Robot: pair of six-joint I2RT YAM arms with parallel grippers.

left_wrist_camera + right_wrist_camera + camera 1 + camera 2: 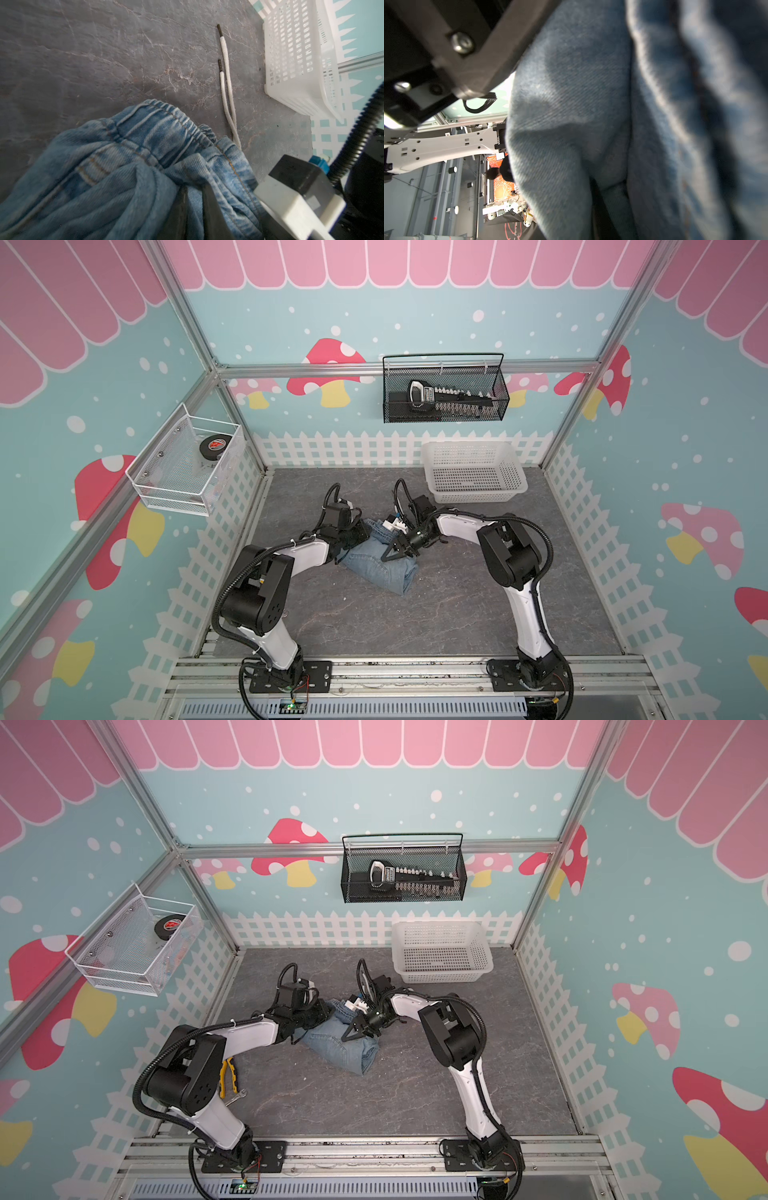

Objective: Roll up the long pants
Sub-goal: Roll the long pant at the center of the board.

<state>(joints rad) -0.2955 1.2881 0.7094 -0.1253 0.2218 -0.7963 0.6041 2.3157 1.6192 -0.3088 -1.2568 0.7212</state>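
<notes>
The long pants [376, 568] lie as a compact denim bundle mid-tabletop [415, 626], with the white drawstring [227, 87] trailing from the waistband near the white plastic basket [473, 472]. The left hand [193, 190] is nearly closed, holding nothing, over the bundle's left. The right hand [390, 554] is fully closed, its tips on the bundle's top.

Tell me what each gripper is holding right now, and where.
The left gripper holds nothing; it is over the long pants near the waistband. The right gripper is shut against the denim; a grip cannot be told.
</notes>
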